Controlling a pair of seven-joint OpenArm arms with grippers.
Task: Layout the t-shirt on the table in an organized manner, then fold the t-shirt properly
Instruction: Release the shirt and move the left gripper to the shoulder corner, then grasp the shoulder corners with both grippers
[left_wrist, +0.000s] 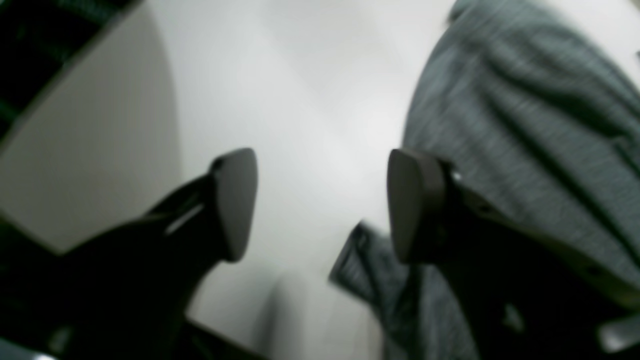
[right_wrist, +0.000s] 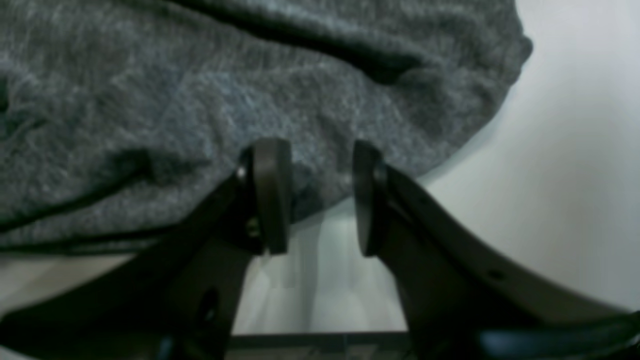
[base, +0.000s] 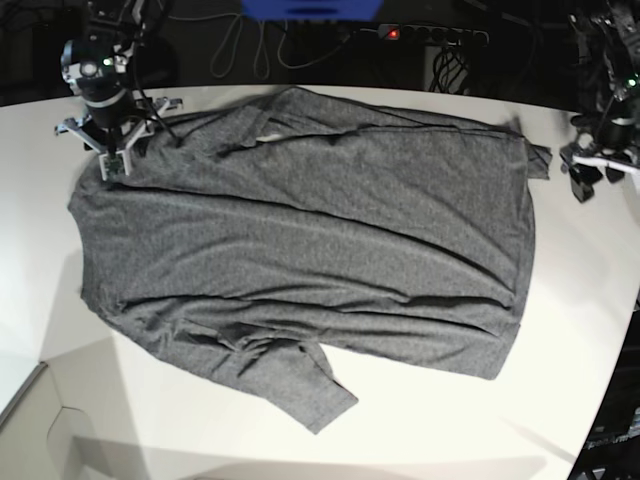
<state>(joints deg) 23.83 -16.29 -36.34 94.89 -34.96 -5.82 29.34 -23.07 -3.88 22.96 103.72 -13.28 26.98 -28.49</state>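
Grey t-shirt (base: 320, 230) lies spread across the white table (base: 450, 420), lightly wrinkled, one sleeve angled toward the near edge; left gripper (left_wrist: 322, 205) gapes wide beside its hem, right gripper (right_wrist: 320, 197) parted, empty, at its edge

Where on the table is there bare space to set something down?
Bare table runs along the near edge below the t-shirt's hem and sleeve, and at the near-left corner. The far corners are crowded by the right gripper and left gripper.

T-shirt (base: 320, 220) — soft heathered knit; table (base: 450, 420) — smooth.
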